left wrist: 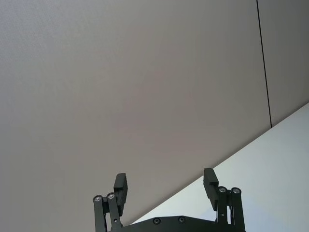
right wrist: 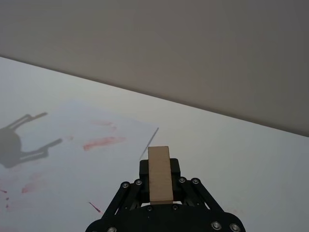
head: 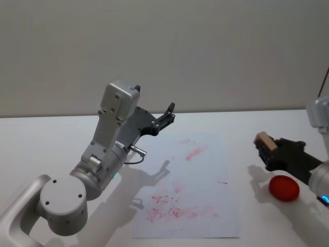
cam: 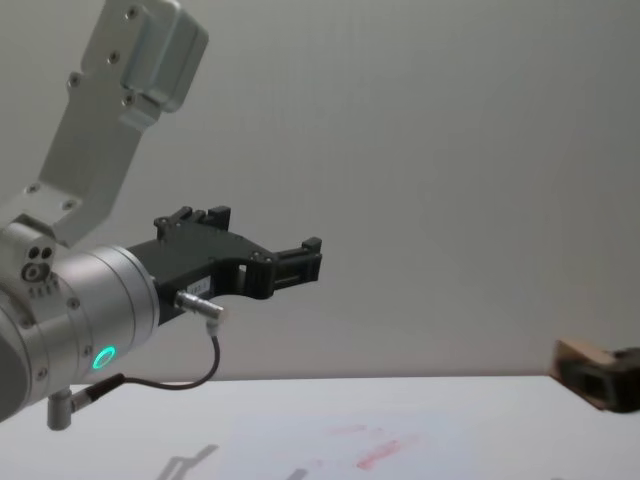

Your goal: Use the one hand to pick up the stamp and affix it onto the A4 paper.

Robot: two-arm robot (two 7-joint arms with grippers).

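Wrist and blue light sit nearest us at the right edge of the head view. Just beside them a red round object (head: 284,188) lies on the white table (head: 41,144). Forward of that, the right gripper (head: 268,153) is clenched on the stamp (right wrist: 160,175), a tan wooden block that sticks out past the black fingertips. We judge it held clear of the table, since it throws a shadow below itself, and it hangs to the right of the A4 paper (head: 200,180), not over it.

The sheet lies flat mid-table and already bears smeared red marks, thickest toward its near edge. Over its far left corner the left gripper (left wrist: 165,180) hangs raised and idle, its fingers spread wide and gripping nothing. Behind everything stands a plain grey wall (head: 205,51).

Several things could go wrong from here, in our judgement:

- **Missing the sheet:** the stamp would have to travel left to print on the paper, and too short a move would print on bare table.
- **Twisting in the grip:** only one end of the block is held, so a hard or off-square press could twist it between the fingers and leave a partial mark.
- **Smearing:** the paper looks loose, so any sideways drag on contact could slide it and smear the print.
- **Blank print:** we cannot tell which face of the stamp carries ink, so a wrong tilt could print nothing.
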